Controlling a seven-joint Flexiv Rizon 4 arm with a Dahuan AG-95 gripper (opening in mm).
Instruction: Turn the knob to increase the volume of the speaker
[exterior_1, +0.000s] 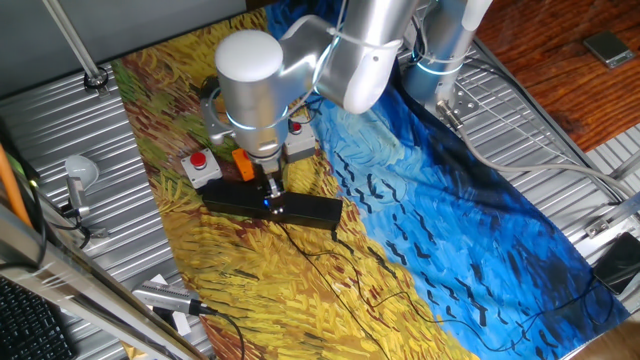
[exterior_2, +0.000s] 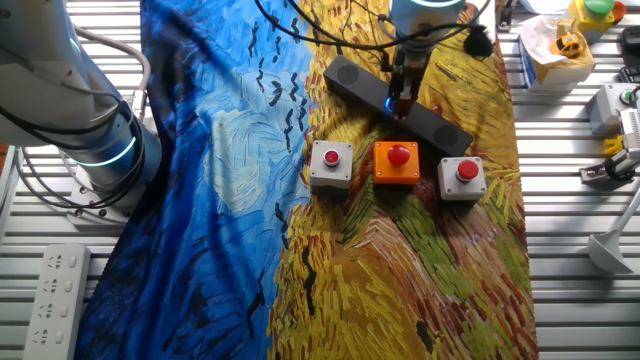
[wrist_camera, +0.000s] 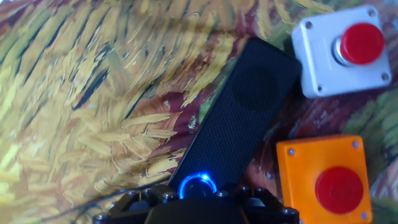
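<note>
The speaker (exterior_1: 310, 210) is a long black bar lying on the painted cloth; it also shows in the other fixed view (exterior_2: 345, 72) and the hand view (wrist_camera: 239, 118). The knob (wrist_camera: 198, 185), ringed by blue light, sits at its middle and its glow shows in both fixed views (exterior_1: 269, 204) (exterior_2: 389, 104). My gripper (exterior_1: 273, 194) points straight down onto the knob, fingers close together around it. It is also seen in the other fixed view (exterior_2: 401, 100). In the hand view my gripper (wrist_camera: 199, 204) covers the knob's near side.
Three red-button boxes stand in a row beside the speaker: a grey one (exterior_2: 331, 164), an orange one (exterior_2: 397, 162) and another grey one (exterior_2: 462, 176). The speaker's thin black cable (exterior_1: 330, 265) trails over the cloth. A power strip (exterior_2: 50, 290) lies off the cloth.
</note>
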